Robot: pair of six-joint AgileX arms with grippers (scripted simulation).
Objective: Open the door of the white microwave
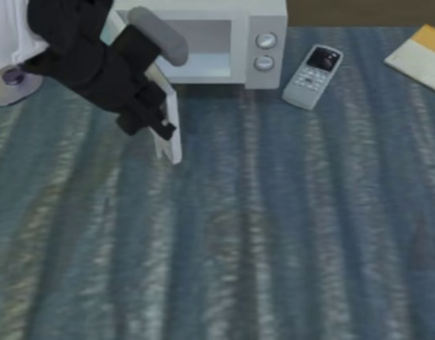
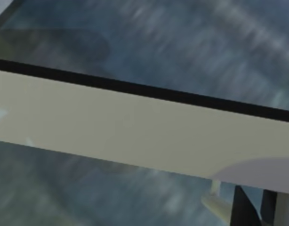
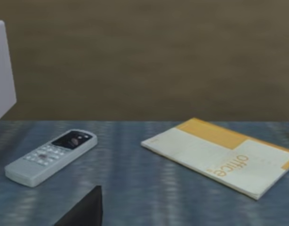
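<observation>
Pale and flat, the door's edge fills the left wrist view as a wide cream band with a dark strip along one side, so close that little else shows there. From above, the door stands swung out from the white microwave, roughly square to the oven's front, hinged at the oven's left end and reaching toward the near side of the surface. The oven's cavity is open to view, and its two round knobs sit stacked at its right end. The white microwave itself stands at the far edge of the surface, left of centre.

Left end effector sits against the door's outer end, just in front of the microwave's left corner, with the black arm running back from it over the oven's left side. Whether its fingers are wide, narrow or clamped on the panel, I cannot tell.

Just right of the microwave lies a grey remote control, slightly angled, apart from the oven. Farther right of the microwave, near the surface's right edge, lies a white and yellow booklet. Left of the microwave, partly under the arm, a round grey base rests on the surface.

Right end effector does not appear from above; its wrist camera looks across at the remote and the booklet.
</observation>
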